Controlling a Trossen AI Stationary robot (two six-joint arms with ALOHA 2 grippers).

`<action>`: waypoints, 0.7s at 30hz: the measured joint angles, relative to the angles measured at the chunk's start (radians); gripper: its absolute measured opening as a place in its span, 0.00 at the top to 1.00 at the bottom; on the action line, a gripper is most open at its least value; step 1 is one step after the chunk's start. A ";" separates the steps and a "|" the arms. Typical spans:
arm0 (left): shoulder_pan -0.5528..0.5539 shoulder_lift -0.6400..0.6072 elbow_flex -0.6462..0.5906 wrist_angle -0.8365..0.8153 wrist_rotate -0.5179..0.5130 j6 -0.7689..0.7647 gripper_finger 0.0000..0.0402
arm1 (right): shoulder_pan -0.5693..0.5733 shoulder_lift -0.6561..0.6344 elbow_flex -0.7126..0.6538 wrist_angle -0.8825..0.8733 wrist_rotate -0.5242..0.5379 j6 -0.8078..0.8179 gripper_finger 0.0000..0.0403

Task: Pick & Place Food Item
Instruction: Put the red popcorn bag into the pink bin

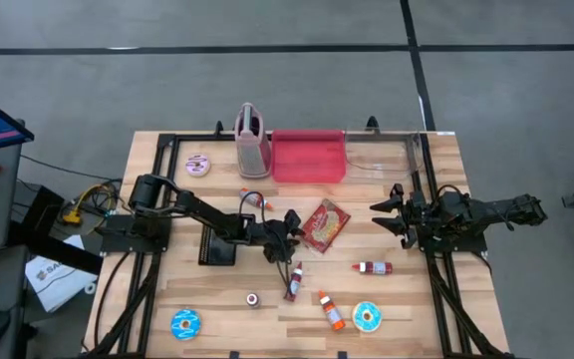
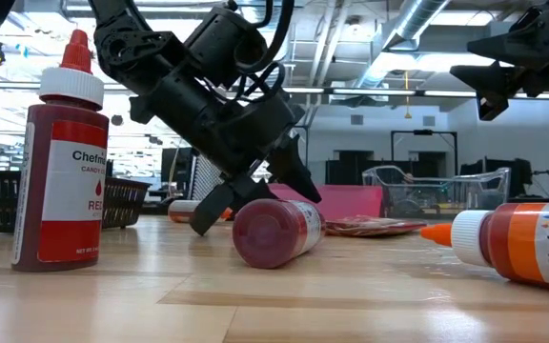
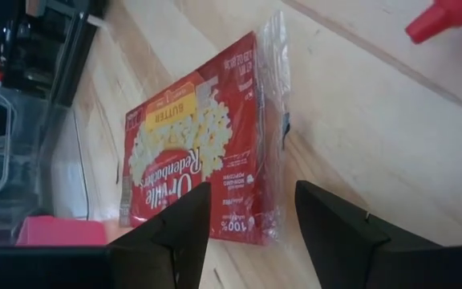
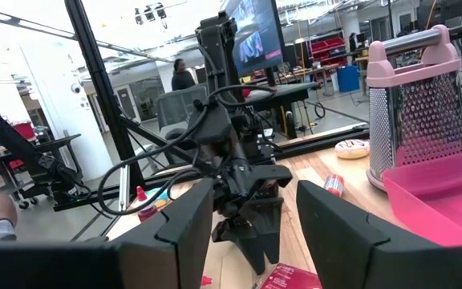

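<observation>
A red packet of butter popcorn (image 1: pixel 324 224) lies flat on the wooden table near its middle. In the left wrist view the packet (image 3: pixel 199 152) fills the space just ahead of my fingers. My left gripper (image 1: pixel 289 229) stands open, slanting down toward the packet's left end, with its fingertips (image 2: pixel 255 191) low over the table. Its two fingers (image 3: pixel 251 205) stand on either side of the packet's near corner, and I see no touch. My right gripper (image 1: pixel 387 212) waits open above the table's right side, with nothing between its fingers (image 4: pixel 251 205).
A pink tray (image 1: pixel 307 157) and a pink-handled grater (image 1: pixel 251 140) stand at the back, beside a clear bin (image 1: pixel 382 155). Candy-colour bottles lie near the front (image 1: pixel 294 281), (image 1: pixel 373 267), (image 1: pixel 331 311). Doughnuts (image 1: pixel 185 323), (image 1: pixel 368 317), (image 1: pixel 198 165) lie about.
</observation>
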 joint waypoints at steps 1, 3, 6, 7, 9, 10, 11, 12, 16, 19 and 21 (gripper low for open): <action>0.000 0.000 0.000 0.000 0.002 0.008 0.56 | 0.000 0.000 0.000 0.000 0.000 0.000 0.57; 0.001 0.000 0.000 -0.001 0.011 0.027 0.56 | 0.000 0.000 0.000 0.000 0.000 0.000 0.57; 0.001 0.000 0.000 -0.002 0.023 0.029 0.56 | 0.000 0.000 0.000 0.000 0.000 0.000 0.57; 0.002 0.000 0.000 -0.002 0.024 0.029 0.56 | 0.000 0.000 0.000 0.000 0.000 0.000 0.57; 0.008 0.000 0.000 -0.001 0.034 0.028 0.56 | 0.000 0.000 0.000 0.000 0.000 0.000 0.57; 0.011 0.000 -0.001 -0.001 0.046 0.027 0.56 | 0.000 0.000 0.000 0.000 0.000 0.000 0.57; 0.016 0.001 -0.001 0.000 0.055 0.026 0.56 | 0.000 0.000 0.000 0.000 0.000 0.000 0.57; 0.020 0.005 -0.001 0.001 0.064 0.024 0.56 | 0.000 0.000 0.000 0.000 0.000 0.000 0.57; 0.039 0.017 0.015 -0.017 0.104 0.020 0.56 | 0.000 0.000 0.000 0.000 -0.003 0.000 0.57; 0.047 0.022 0.036 -0.038 0.105 0.024 0.56 | 0.000 0.000 0.000 0.001 -0.003 0.000 0.57; 0.053 0.025 0.045 -0.038 0.117 0.026 0.56 | 0.000 0.000 0.000 0.000 -0.003 0.000 0.57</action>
